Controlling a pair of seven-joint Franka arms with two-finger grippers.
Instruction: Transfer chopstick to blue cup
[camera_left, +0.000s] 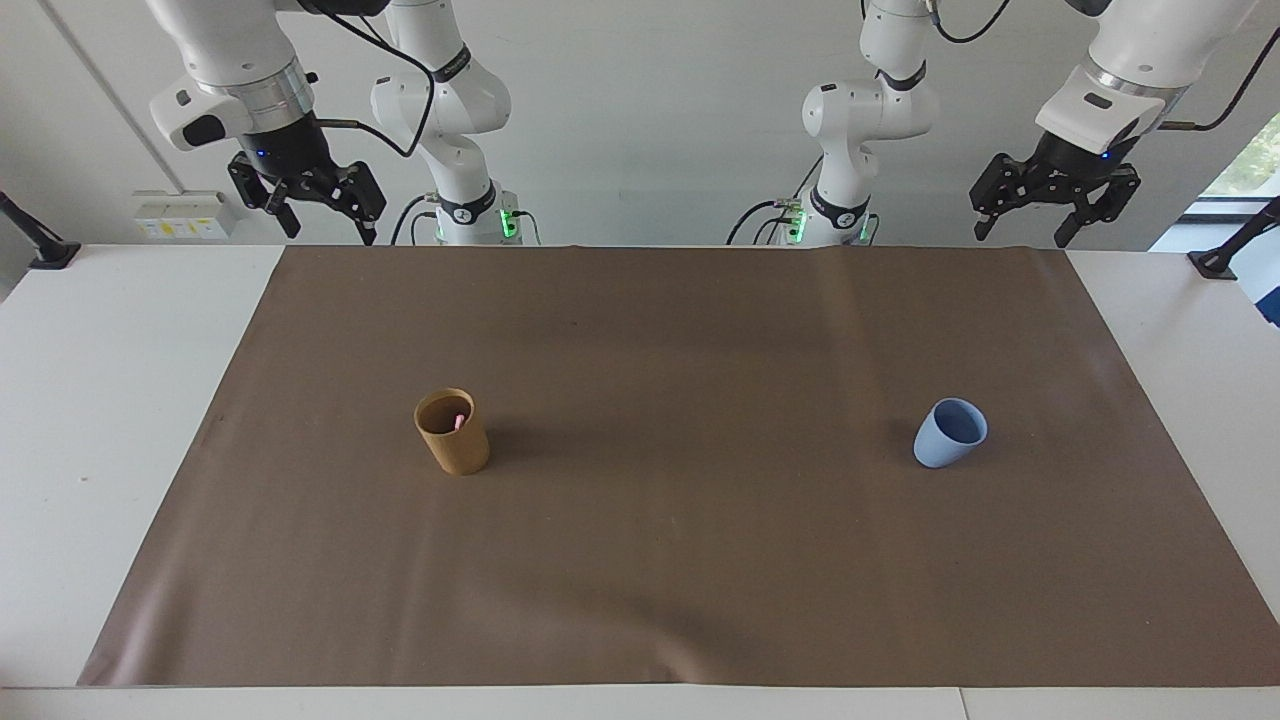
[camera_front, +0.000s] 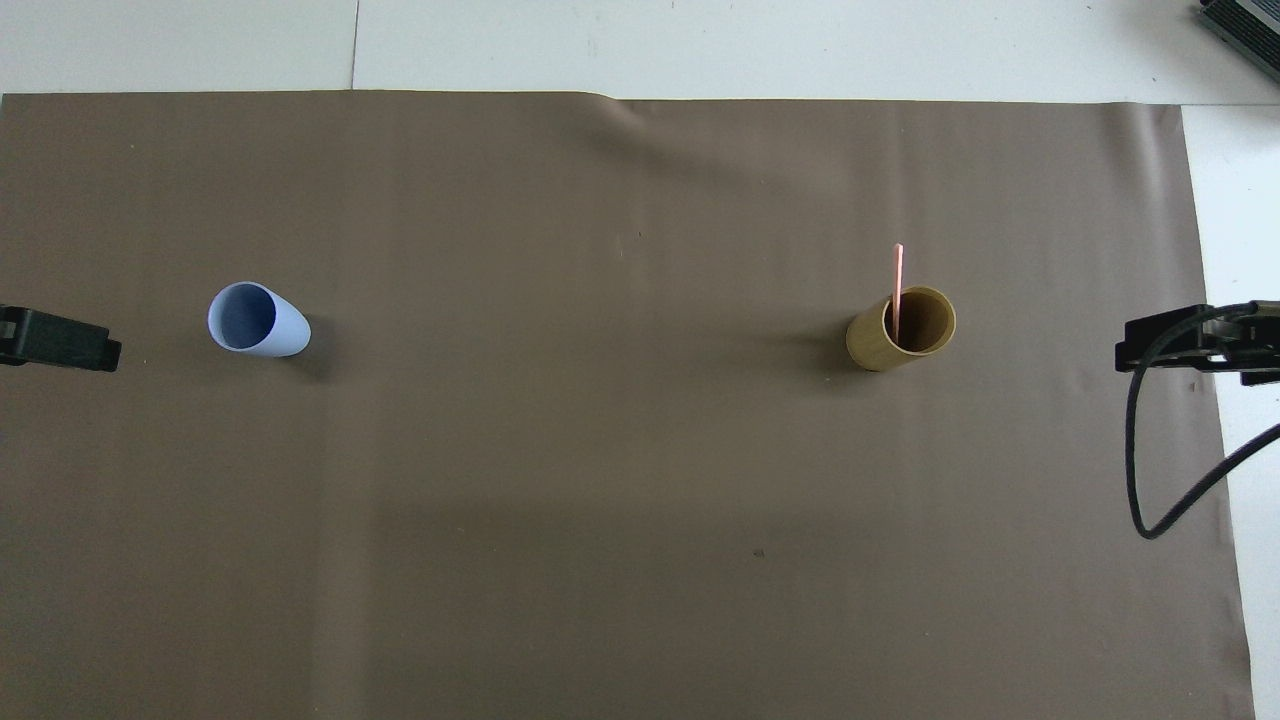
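A: Facing view first, go.

B: Brown mat (camera_left: 680, 560) covered most of the white table (camera_left: 110, 420). Tan cup (camera_left: 453, 432) stood upright on the mat toward the right arm's end. Chopstick (camera_left: 458, 421) sat inside it, only the pink tip showing at the rim. Blue cup (camera_left: 948, 433) stood toward the left arm's end, well apart from the tan one, nothing in it.

A: Grippers?

B: Right gripper (camera_left: 322, 216) hung high by the mat's short side edge, fingers spread, holding nothing. Left gripper (camera_left: 1025, 216) the same at its own end, released, empty. Both arms waited.

A: Overhead view?

B: Chopstick (camera_front: 897, 295) stood in the tan cup (camera_front: 900, 328), leaning on the rim and sticking out well above it. Blue cup (camera_front: 257, 320) was upright, empty. Both cups sat about equally far from the robots. Only a black bit of the left gripper (camera_front: 60, 339) and the right gripper (camera_front: 1195, 338) showed at the view's edges, neither over a cup.
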